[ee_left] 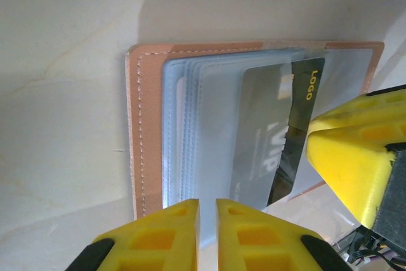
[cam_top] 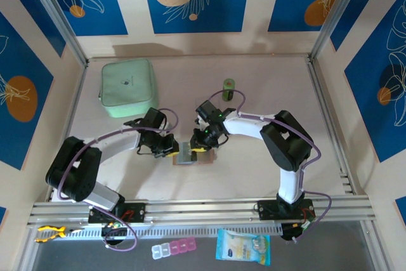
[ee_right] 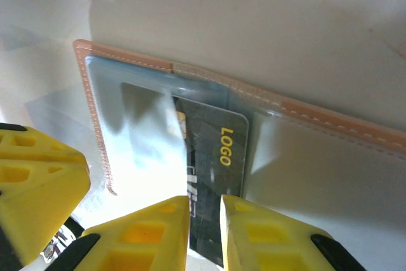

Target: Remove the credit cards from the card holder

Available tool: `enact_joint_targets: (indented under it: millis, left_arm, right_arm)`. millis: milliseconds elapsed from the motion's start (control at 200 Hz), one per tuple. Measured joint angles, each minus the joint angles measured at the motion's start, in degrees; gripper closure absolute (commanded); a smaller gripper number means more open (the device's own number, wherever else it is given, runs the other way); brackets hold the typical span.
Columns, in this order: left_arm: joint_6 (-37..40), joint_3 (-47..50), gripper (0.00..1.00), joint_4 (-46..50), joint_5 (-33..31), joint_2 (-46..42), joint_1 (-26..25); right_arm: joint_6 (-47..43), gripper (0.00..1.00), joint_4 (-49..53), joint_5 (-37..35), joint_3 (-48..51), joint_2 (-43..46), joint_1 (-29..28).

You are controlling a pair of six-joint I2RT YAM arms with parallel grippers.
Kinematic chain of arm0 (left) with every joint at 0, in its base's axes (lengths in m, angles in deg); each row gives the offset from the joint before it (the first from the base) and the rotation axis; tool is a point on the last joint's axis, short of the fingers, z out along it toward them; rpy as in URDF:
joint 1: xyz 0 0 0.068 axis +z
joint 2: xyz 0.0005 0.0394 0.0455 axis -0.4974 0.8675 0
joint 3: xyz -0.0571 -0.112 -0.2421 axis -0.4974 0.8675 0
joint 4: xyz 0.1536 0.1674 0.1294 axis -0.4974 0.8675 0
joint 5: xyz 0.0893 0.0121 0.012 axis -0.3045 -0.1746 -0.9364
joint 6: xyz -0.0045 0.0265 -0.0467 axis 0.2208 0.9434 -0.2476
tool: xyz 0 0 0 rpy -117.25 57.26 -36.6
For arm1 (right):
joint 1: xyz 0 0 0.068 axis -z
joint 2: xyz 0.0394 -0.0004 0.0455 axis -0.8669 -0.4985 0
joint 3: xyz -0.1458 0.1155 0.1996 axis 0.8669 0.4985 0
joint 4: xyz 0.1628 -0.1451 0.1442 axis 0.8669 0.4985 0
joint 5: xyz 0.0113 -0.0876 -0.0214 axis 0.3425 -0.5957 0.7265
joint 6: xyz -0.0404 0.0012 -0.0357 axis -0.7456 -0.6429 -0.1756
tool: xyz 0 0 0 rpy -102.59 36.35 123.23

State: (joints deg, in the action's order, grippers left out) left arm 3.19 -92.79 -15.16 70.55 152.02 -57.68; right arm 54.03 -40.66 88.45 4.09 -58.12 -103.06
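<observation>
The right claw (ee_right: 204,204) is part open over the near end of a dark, flat credit card (ee_right: 219,150) printed with a yellow "LOGO". The rest of the card sits under a clear sleeve of the tan, stitched bifold card holder (ee_right: 330,128). The left claw (ee_left: 207,207) comes from the opposite side. Its yellow fingers are nearly closed on the edge of the holder's stacked sleeves, which looks like a pinch to keep the holder in place.

The holder lies spread open and flat on the pale counter (cam_top: 254,176), between the two claws and near the middle of the counter's front half.

By my reading the task is at its first extraction. One card is not yet gripped but partly exposed past the sleeve mouth, but it is not yet free of the pocket. It has yet to be slid fully out, and any further cards after it.

The holder carries several clear, blue-tinted sleeves layered over one another. The dark card is the one I can make out, and I cannot tell whether the sleeves beneath hold more.

Further off, a mint-green zip case (cam_top: 127,87) lies closed at the far left, its contents hidden. A small dark green cylinder (cam_top: 228,89) stands behind the right arm. At the front edge are a pastel pill organiser (cam_top: 174,247), too small to see inside, and a blue snack packet (cam_top: 243,245).
</observation>
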Motion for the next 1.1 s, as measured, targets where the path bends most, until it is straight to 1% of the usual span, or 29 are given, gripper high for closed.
enact_joint_targets:
  millis: [335,460,680,1100]
  left_arm:
    - [-0.07,-1.68,0.88,1.31,-0.24,-1.09,-0.26]
    - [-0.22,-2.67,0.91,0.74,-0.22,-0.59,-1.95]
    - [-0.61,-3.45,0.96,-0.66,-0.2,3.48,-4.9]
    - [-0.44,-3.45,0.98,-0.59,-1.92,4.42,-5.03]
  right_arm:
    - [0.28,0.78,-0.7,0.24,0.72,2.56,0.59]
    - [0.79,0.78,-1.73,0.72,2.45,2.56,1.36]
    - [1.81,0.78,-3.54,2.32,4.87,2.56,2.51]
    - [2.03,0.78,-5.44,4.02,4.87,2.54,2.93]
